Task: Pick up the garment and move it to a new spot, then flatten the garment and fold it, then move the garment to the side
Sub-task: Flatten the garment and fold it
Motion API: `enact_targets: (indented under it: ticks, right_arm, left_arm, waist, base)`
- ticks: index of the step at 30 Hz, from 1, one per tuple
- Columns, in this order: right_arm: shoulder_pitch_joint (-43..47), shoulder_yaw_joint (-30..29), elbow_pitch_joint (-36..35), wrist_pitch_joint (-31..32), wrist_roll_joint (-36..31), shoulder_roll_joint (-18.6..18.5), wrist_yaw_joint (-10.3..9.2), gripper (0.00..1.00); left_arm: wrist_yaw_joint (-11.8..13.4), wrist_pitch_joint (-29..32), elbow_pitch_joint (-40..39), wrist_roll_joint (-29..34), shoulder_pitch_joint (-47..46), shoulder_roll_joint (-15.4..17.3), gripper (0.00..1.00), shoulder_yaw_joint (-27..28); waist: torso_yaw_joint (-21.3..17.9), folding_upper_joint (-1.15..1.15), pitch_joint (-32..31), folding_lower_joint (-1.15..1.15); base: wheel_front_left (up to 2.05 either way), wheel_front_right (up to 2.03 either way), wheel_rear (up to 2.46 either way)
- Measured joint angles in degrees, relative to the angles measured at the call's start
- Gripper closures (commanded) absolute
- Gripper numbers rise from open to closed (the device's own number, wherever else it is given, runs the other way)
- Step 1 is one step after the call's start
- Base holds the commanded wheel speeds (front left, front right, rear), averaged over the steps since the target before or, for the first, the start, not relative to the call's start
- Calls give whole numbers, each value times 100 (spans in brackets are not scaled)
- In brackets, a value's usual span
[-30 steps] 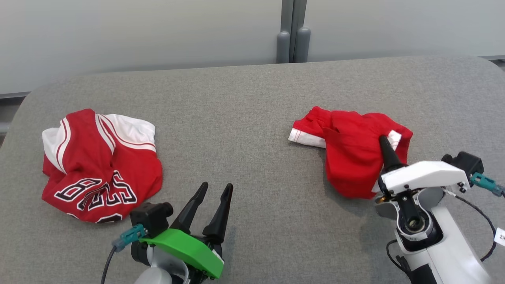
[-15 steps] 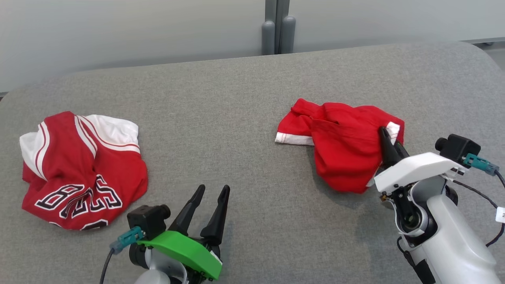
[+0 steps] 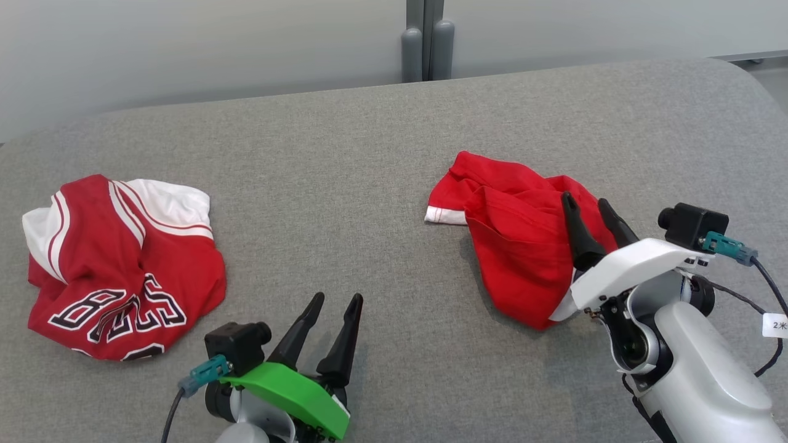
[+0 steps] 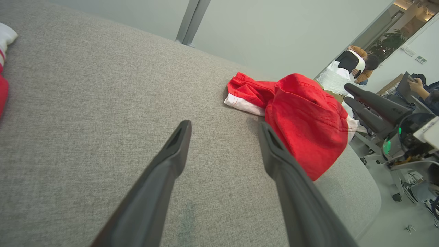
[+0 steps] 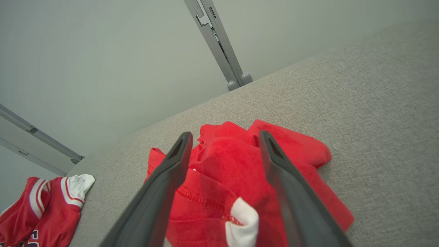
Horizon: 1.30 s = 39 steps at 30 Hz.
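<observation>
A crumpled red garment [image 3: 511,246] with white trim lies on the right half of the grey padded table [image 3: 369,160]. My right gripper [image 3: 586,202] hovers just over the garment's right part, fingers spread and nothing pinched between them. In the right wrist view the gripper [image 5: 225,135] is open, with the red cloth [image 5: 219,161] lying loose under and between the fingers. My left gripper [image 3: 337,298] stands open at the table's front, empty, well left of the garment. The left wrist view shows that gripper [image 4: 223,124], the garment [image 4: 305,116] and the right gripper [image 4: 348,93].
A second garment, a red and white jersey [image 3: 123,264] with black lettering, lies bunched at the table's left. Grey posts [image 3: 422,46] and a pale wall stand behind the table. Beyond the table's right end, the left wrist view shows a person [image 4: 356,65] and chairs.
My right gripper has opened and let go of the red garment, which now rests loose on the table. The head camera has shifted; the left gripper stays open.
</observation>
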Motion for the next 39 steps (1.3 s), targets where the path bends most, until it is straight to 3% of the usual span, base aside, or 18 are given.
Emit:
enact_targets:
  ticks: [5,19,22,25,28,31,36,39]
  right_arm:
    - [68,428,-408,-110,-664,-489,180,0]
    - [963,978,-765,-9,-1323,-1081,203,0]
    - [961,973,-821,-81,-1412,-1103,202,0]
    - [959,953,-838,-86,-1413,-1131,201,7]
    - [953,959,-838,-85,-1415,-1155,203,2]
    - [950,959,-833,-76,-1395,-1156,205,13]
    - [948,967,-806,-34,-1378,-1158,264,10]
    - [948,942,-773,3,-1319,-1144,260,21]
  left_arm:
    - [-7,-53,127,-3,3,-3,0,14]
    - [51,-127,96,-10,204,41,0,165]
    - [54,-120,80,-10,209,40,0,122]
    - [53,-94,68,-9,209,37,0,41]
    - [53,-92,67,-7,207,36,0,19]
    - [53,-92,69,-7,203,36,0,22]
    - [53,-92,68,-7,198,35,0,21]
    - [53,-92,67,-7,197,34,0,25]
  waist:
    - [50,0,-93,0]
    - [-184,0,-239,0]
    - [-237,0,-208,0]
    - [-233,0,-156,0]
    - [-186,0,-117,0]
    - [-114,0,-90,0]
    - [7,0,-66,0]
    - [75,0,-54,0]
  base:
    - [0,0,0]
    - [0,0,0]
    - [0,0,0]
    - [0,0,0]
    - [0,0,0]
    - [0,0,0]
    - [0,0,0]
    - [0,0,0]
